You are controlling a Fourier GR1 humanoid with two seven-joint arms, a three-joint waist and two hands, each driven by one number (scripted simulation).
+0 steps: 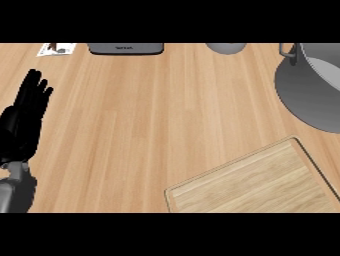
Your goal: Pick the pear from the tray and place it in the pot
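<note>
Leftmost, the left hand (21, 125) shows near the view's left edge, black, with its fingers straight and pointing up the view, close together, and the thumb off to the side. It is spread flat and holds nothing. Its grey forearm (7, 192) comes in from the lower left corner. Under it lies the light wooden surface (143, 120), its grain running up and down the view.

Along the far edge, a small white card (56, 48) with a dark mark lies above the fingertips and well apart from them. Just to its right sits a dark grey flat object (126, 48), partly cut off by the top of the view. Further right, a pale grey rounded thing (226, 47) is also cut off there; what it is I cannot tell.

Lower right, the tray (261, 180), a pale wooden board with a thin dark rim, lies at an angle and runs out of the bottom edge. Above it, with a strip of bare wood between, stands the pot (320, 95), grey, a handle at its upper left, cut off by the right edge.

Where the pear is I cannot tell from this view.
</note>
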